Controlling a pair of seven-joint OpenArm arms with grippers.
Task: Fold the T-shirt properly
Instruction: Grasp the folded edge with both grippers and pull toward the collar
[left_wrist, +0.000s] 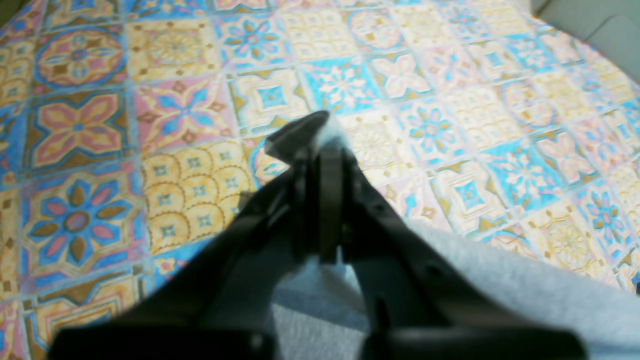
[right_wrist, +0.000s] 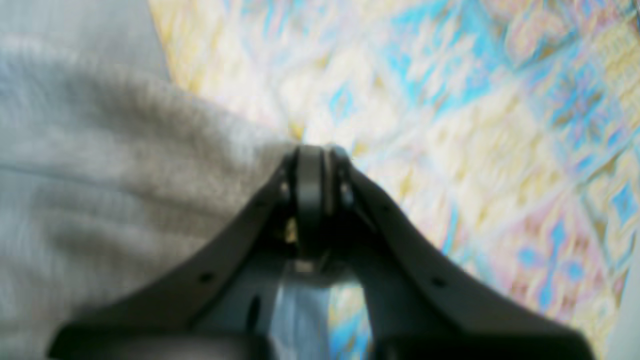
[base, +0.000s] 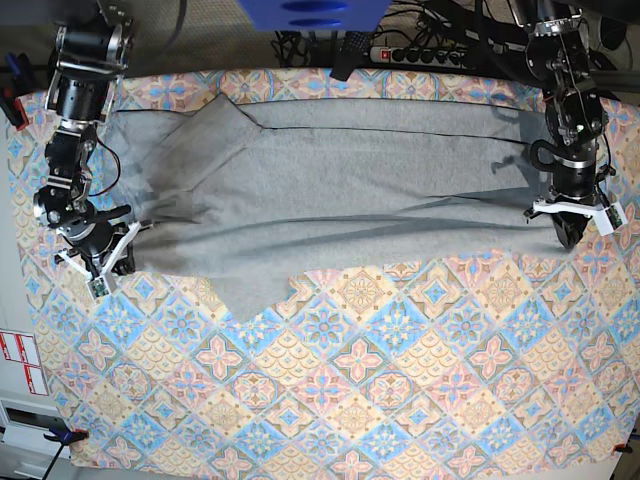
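Note:
The grey T-shirt (base: 330, 180) lies spread sideways across the far half of the table, with a sleeve folded in at the upper left and its near edge rumpled. My left gripper (base: 567, 235) is at the shirt's right end. In the left wrist view, the left gripper (left_wrist: 325, 137) is shut, with a tuft of the T-shirt (left_wrist: 525, 290) pinched at its tip. My right gripper (base: 108, 262) is at the shirt's near left corner. In the right wrist view, the right gripper (right_wrist: 312, 156) is shut on the T-shirt (right_wrist: 100, 175), whose edge puckers toward the tips.
A patterned pastel tablecloth (base: 350, 380) covers the whole table; its near half is bare of cloth. A power strip (base: 430, 55) with cables and a blue object (base: 310, 12) sit behind the far edge. Both arm bases stand at the far corners.

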